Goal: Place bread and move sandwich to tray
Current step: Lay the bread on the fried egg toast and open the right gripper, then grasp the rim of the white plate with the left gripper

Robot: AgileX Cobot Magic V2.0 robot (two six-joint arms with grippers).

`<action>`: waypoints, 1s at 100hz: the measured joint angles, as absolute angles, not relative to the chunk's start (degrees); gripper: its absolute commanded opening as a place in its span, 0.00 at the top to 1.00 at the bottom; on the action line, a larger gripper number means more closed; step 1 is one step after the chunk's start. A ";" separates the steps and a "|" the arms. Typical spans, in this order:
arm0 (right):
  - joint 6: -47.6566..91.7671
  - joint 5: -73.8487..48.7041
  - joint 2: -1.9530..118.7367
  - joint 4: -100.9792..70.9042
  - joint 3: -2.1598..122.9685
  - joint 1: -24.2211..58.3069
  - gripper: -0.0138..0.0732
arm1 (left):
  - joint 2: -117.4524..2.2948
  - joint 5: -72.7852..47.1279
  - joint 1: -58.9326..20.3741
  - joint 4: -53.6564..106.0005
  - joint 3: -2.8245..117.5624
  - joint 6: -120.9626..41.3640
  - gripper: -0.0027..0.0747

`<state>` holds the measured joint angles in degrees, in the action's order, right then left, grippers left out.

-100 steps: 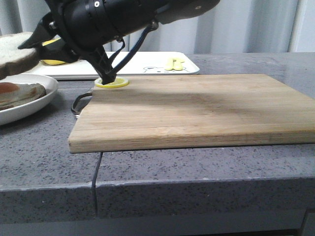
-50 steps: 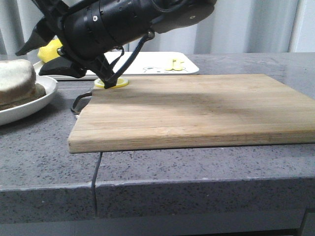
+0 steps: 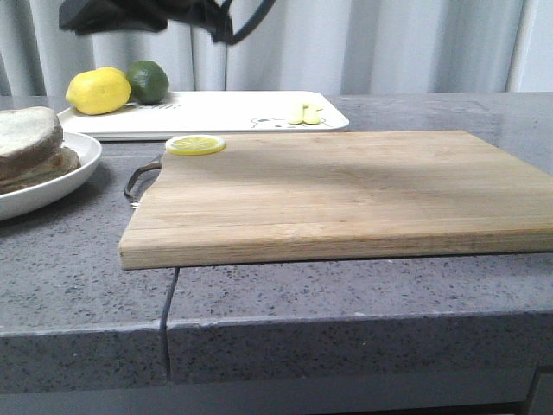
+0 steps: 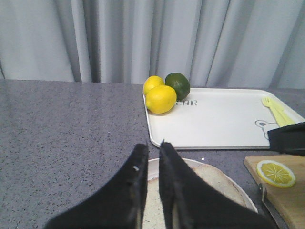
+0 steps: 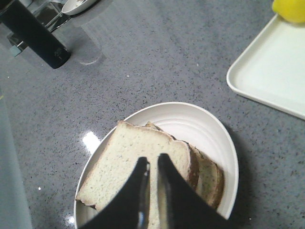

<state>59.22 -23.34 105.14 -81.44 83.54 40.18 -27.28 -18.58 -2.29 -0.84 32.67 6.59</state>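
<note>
The sandwich (image 5: pixel 157 176) is sitting in the round white dish (image 5: pixel 209 138) on the grey worktop (image 3: pixel 86 285), to the left of the wooden cutting board (image 3: pixel 346 190) and just in front of the near-left corner of the tray (image 4: pixel 214 119). The bread (image 5: pixel 138 167) is lying on top of the stack as its upper slice, a little askew, with the lower slices' crusts peeking out along 1 side.

Both claws are hanging above the dish and touching nothing. The left claw (image 4: pixel 150 152) is showing its 2 fingers drawn almost together, with only a thin slit between them and nothing in it. The right claw (image 5: pixel 152 164) is looking the same: narrow and empty, poised over the top slice.

The stack is likely light and soft, so a hard pinch would crush the crumb and could make the slices slide apart; the filling, hidden here, is probably slippery. The dish, being stiff and rimmed, is looking like the safer thing to grip, at its edge, and keeping it level should matter. The tray is already carrying 2 lemons (image 4: pixel 159 98), a lime (image 4: pixel 177 86) and a small yellow fork (image 4: pixel 276 107), with bare space in its middle.
</note>
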 measured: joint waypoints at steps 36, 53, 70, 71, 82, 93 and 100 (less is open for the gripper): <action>59.35 -28.93 97.96 -69.13 83.54 40.18 0.91 | -37.65 -21.87 0.49 -2.18 37.15 6.59 0.64; 59.39 -32.34 96.47 -67.80 83.54 40.18 0.91 | -46.19 -23.06 6.61 -0.61 37.39 6.59 0.64; 59.61 -34.28 96.47 -67.29 83.44 40.18 0.91 | -52.97 -23.75 7.94 0.39 38.69 6.59 0.64; 59.61 -34.38 96.47 -67.29 83.44 40.18 0.91 | -53.23 -23.75 7.94 0.39 38.68 6.59 0.64; 59.61 -35.23 96.47 -67.16 83.44 40.18 0.91 | -57.22 -24.86 7.94 1.24 38.71 6.59 0.64; 59.61 -35.88 96.47 -67.16 83.44 40.18 0.91 | -60.64 -25.09 7.97 2.58 38.71 6.59 0.64; 59.61 -35.90 96.42 -67.16 83.44 40.18 0.91 | -62.35 -25.22 7.97 3.10 38.71 6.59 0.64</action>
